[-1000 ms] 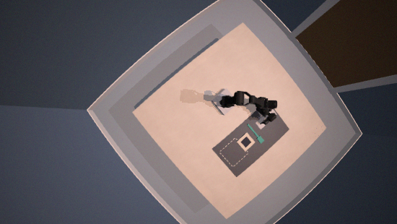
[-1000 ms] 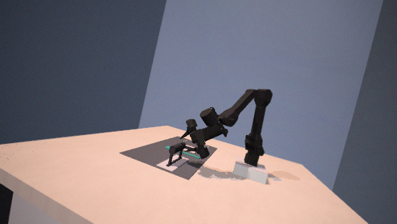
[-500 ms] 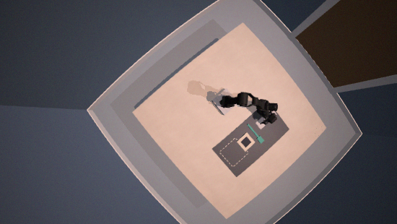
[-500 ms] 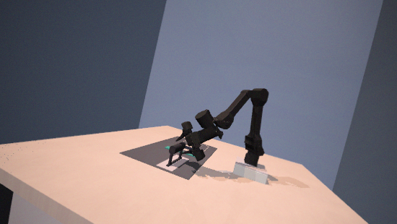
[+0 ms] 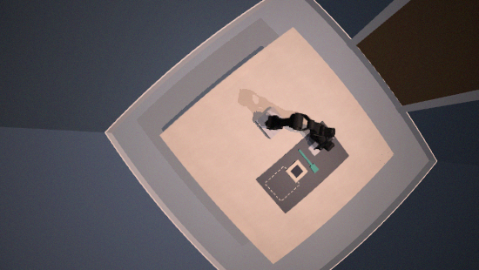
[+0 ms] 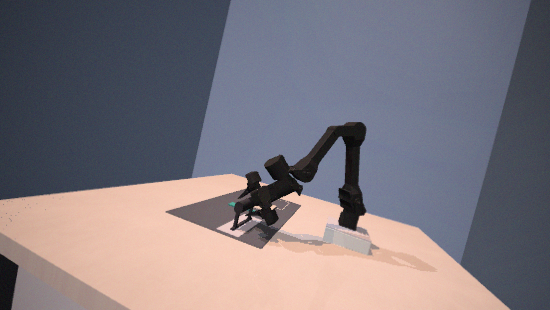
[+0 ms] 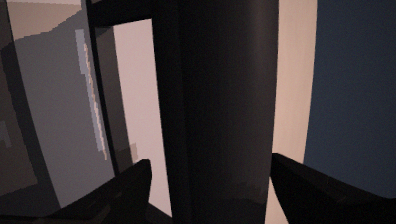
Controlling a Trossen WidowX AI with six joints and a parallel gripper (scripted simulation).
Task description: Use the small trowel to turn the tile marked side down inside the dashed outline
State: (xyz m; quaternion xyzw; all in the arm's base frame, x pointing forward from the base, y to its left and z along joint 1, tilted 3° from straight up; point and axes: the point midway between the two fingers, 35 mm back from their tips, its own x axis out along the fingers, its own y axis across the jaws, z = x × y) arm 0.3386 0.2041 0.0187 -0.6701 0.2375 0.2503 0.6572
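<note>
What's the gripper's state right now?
Gripper: open, fingers apart toward either side of a dark cylindrical handle, not clamped on it.

The black arm (image 5: 300, 121) (image 6: 352, 162) rises from its base, bends at the elbow and slopes downward, with the end effector (image 5: 320, 143) (image 6: 249, 204) (image 7: 210, 164) tilted low above the tabletop, fingers parted and gripping nothing.
</note>
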